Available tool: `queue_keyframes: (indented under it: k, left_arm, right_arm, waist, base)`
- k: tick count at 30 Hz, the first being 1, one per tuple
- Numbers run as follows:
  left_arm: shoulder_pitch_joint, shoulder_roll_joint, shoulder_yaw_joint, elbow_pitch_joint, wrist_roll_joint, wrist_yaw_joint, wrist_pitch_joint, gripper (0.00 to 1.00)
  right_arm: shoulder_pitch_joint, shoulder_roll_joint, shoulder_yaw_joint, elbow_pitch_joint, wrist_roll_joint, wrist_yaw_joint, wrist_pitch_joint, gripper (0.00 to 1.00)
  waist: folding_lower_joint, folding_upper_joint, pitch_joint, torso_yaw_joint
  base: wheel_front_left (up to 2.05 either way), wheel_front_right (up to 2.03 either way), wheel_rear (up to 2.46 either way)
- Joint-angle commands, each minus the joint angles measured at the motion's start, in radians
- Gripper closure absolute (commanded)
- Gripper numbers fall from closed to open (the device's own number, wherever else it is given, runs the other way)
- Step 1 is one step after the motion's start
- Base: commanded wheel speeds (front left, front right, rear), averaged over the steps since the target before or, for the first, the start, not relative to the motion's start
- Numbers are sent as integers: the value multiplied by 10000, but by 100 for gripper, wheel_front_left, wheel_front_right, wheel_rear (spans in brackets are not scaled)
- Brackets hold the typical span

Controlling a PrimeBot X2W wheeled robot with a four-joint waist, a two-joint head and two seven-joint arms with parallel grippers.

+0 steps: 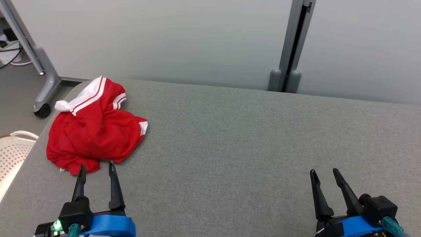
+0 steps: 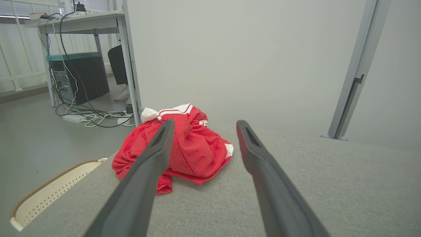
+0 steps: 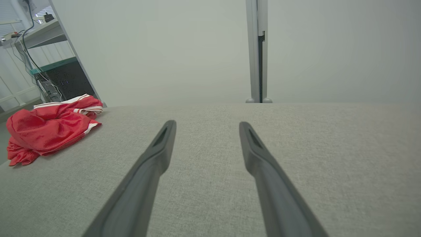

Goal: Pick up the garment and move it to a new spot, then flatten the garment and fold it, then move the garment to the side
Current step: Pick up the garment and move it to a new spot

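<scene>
Right now the garment (image 1: pixel 93 128), a crumpled red piece with white bands and thin red stripes on its trim, lies in a loose heap at the far left corner of the grey fabric-covered table (image 1: pixel 246 138), close to the left edge. 1 white-banded fold stands up at the back of the heap, and a smaller white patch shows on its right side. The left gripper (image 1: pixel 97 164) sits just in front of the heap's near edge, its 2 dark fingers spread wide and holding nothing. In the left wrist view the garment (image 2: pixel 184 148) shows partly behind the left finger and in the gap between the fingers. The right gripper (image 1: pixel 324 170) rests over the near right part of the table, well apart from the garment, its fingers likewise spread and empty, with bare grey fabric between them in the right wrist view. Beside the table's left edge, lower down, is a cream perforated basket (image 1: pixel 13 148). Behind the table stands a pale partition wall (image 1: pixel 181 39) with a grey upright post (image 1: pixel 292 49). At the far left a grey frame leg ends in a black caster (image 1: pixel 42 110), and the left wrist view shows a desk (image 2: pixel 82 23) with a dark computer tower (image 2: pixel 80 77) and cables on the floor.
</scene>
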Motion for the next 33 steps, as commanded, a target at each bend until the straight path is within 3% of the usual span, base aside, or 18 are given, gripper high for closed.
queue_keyframes:
  k: [1, 23, 33]
  left_arm:
    - [86, -5, 20, -7, 51, 17, -30, 0]
    - [185, 4, 433, -1, 97, 59, -30, 0]
    - [286, 33, 627, 2, 122, 26, -30, 0]
  right_arm:
    - [131, -53, -27, -7, -62, 4, -31, 0]
    - [199, -52, -13, -23, -157, 4, -31, 0]
    - [182, -52, 124, 32, -103, 4, -31, 0]
  waist:
    - [0, 0, 83, 263]
    - [0, 0, 180, 2274]
    - [0, 0, 172, 2639]
  base:
    - [0, 0, 0]
    - [0, 0, 0]
    - [0, 0, 0]
